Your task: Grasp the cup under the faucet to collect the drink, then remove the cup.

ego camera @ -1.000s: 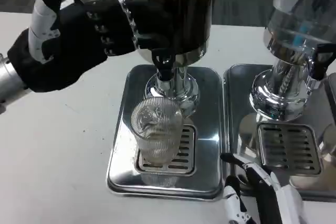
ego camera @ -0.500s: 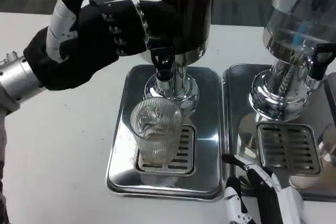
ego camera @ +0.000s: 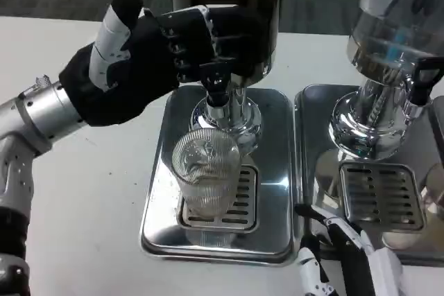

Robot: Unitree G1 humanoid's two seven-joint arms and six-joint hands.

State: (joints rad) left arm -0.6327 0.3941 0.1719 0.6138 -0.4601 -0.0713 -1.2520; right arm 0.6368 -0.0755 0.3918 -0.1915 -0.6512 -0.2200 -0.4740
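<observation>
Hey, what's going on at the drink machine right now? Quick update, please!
Left hand at the faucet. Right hand low, holding nothing. Cup under faucet, ungrasped.

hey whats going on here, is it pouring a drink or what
The left hand is up at the dark drink dispenser, its fingers stretched out just above the black faucet lever. A clear ribbed cup stands on the drip tray right under that faucet, held by neither hand; I can't tell whether liquid is flowing. The right hand waits low at the table's near edge, holding nothing. A second dispenser stands to the right.
</observation>
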